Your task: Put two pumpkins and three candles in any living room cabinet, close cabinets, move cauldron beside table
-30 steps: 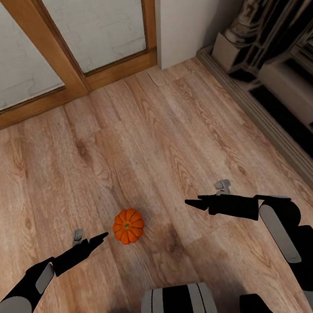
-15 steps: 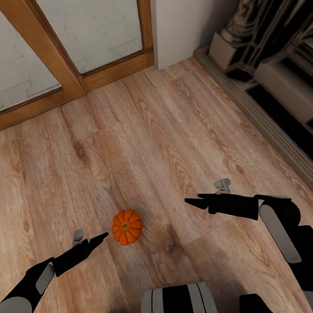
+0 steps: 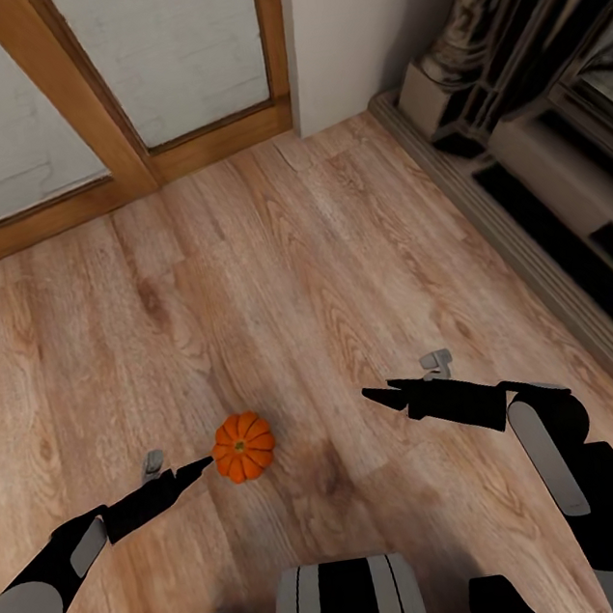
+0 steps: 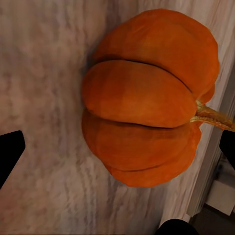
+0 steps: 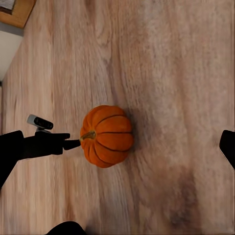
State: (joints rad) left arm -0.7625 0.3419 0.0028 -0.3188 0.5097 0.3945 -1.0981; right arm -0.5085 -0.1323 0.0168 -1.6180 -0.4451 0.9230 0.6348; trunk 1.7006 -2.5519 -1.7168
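Observation:
One small ribbed orange pumpkin (image 3: 242, 446) sits on the wooden floor just ahead of my base. My left gripper (image 3: 200, 467) is open, low over the floor, with its fingertips right at the pumpkin's left side. Seen from the left wrist, the pumpkin (image 4: 147, 98) looms large between the two spread fingers (image 4: 9, 152). My right gripper (image 3: 376, 395) is open and hangs well to the pumpkin's right. From the right wrist the pumpkin (image 5: 106, 135) shows with the left gripper (image 5: 63, 143) pointing at its stem. The candles, cabinet, cauldron and table are out of view.
A wood-framed glass door (image 3: 120, 157) runs along the far wall. A stone fireplace with a dark hearth (image 3: 542, 176) and a raised kerb (image 3: 490, 222) lines the right side. A white wall corner (image 3: 347, 38) stands between them. Bare plank floor (image 3: 293, 279) lies ahead.
The whole picture has shifted left, so the camera moved. The pumpkin now lies closer to my left fingertips. Both arms hold the same pose.

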